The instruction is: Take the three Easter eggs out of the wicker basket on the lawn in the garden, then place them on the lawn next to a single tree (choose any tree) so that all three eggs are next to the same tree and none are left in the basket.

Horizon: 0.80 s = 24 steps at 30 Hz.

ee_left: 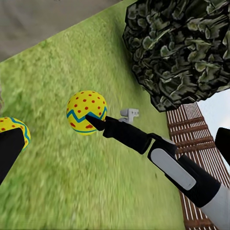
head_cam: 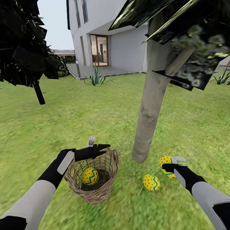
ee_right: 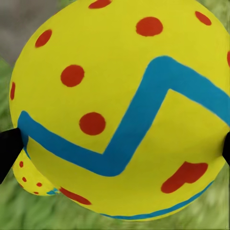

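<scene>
Two grey and black robot arms reach out low over the mottled green grass lawn [head_cam: 80,111]. Just in front of the tall tree with the thick pale grey-tan trunk [head_cam: 150,108] sits the small round brown wicker basket [head_cam: 95,187], a little to the trunk's left. One yellow egg with red dots and a blue zigzag band [head_cam: 90,176] lies inside the basket. The left end effector [head_cam: 92,145] is at the far rim of the basket, and I cannot tell if its fingers are apart or together.

A second yellow dotted egg [head_cam: 151,182] lies on the grass just in front of the trunk, between the basket and the right arm. The right end effector [head_cam: 175,163] is clamped on the third yellow dotted egg [head_cam: 166,165], low over the grass, near the foot of the trunk on its right side. In the right wrist view this egg [ee_right: 120,105] is held between two black fingertips [ee_right: 8,148].

Farther off, well to the left of the trunk, stands a black-leaved tree with a thin dark trunk [head_cam: 39,92]. Behind the trunk is a spiky green plant [head_cam: 96,78] at the edge of the lawn. Farthest away is the white house with a brown glass door [head_cam: 99,49].
</scene>
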Available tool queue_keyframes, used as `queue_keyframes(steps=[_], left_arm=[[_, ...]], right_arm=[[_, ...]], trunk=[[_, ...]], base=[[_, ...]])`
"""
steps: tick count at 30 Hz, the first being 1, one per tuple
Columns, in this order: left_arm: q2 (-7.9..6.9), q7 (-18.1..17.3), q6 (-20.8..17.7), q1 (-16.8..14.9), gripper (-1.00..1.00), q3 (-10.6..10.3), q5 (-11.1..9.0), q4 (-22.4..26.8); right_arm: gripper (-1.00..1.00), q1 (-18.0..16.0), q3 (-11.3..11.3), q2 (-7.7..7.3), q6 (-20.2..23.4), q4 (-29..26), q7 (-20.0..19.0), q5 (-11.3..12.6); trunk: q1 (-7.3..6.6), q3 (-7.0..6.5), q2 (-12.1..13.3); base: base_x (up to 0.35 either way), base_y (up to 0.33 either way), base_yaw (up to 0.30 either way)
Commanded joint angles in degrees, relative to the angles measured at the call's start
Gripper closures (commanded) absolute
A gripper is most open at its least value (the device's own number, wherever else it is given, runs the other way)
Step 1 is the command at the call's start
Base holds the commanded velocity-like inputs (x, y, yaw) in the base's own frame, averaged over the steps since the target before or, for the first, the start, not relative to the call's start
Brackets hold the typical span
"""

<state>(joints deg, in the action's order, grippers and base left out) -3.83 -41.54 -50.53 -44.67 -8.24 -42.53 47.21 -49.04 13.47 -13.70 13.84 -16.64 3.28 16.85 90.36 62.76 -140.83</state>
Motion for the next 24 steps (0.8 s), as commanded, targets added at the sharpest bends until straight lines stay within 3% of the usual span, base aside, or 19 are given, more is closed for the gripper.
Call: queue_keyframes(steps=[1, 11, 13, 19, 24], left_arm=[[-0.04, -0.03, -0.27, -0.04, -1.00, -0.09, -0.24, 0.00], [0.00, -0.04, -0.27, 0.00, -1.00, -0.11, -0.18, -0.01], [-0.01, -0.04, -0.27, 0.02, -1.00, -0.11, -0.18, 0.06], [0.05, -0.04, -0.27, 0.02, -1.00, -0.11, -0.18, 0.08], [0.14, -0.04, -0.27, 0.11, -1.00, -0.11, -0.18, 0.08]], right_arm=[[1.00, 0.00, 0.45, -0.06, 0.31, -0.13, 0.23, 0.62], [1.00, 0.00, 0.50, 0.13, 0.70, -0.04, 0.75, 0.68], [1.00, 0.00, 0.57, 0.16, 1.25, 1.06, 2.71, 0.72], [1.00, -0.02, 0.50, 0.33, 1.33, 4.71, 4.36, 0.73], [1.00, -0.03, 0.50, 0.34, 1.34, 4.69, 4.16, 0.73]], trunk=[[0.01, 0.05, -0.02], [0.01, 0.05, -0.02], [0.01, 0.05, -0.02], [1.32, 1.13, -2.41], [1.45, 2.24, -2.48]], base=[[0.207, -0.229, 0.000], [0.187, -0.190, 0.000], [0.009, -0.009, 0.000], [0.001, -0.001, 0.000], [0.000, 0.000, 0.000]])
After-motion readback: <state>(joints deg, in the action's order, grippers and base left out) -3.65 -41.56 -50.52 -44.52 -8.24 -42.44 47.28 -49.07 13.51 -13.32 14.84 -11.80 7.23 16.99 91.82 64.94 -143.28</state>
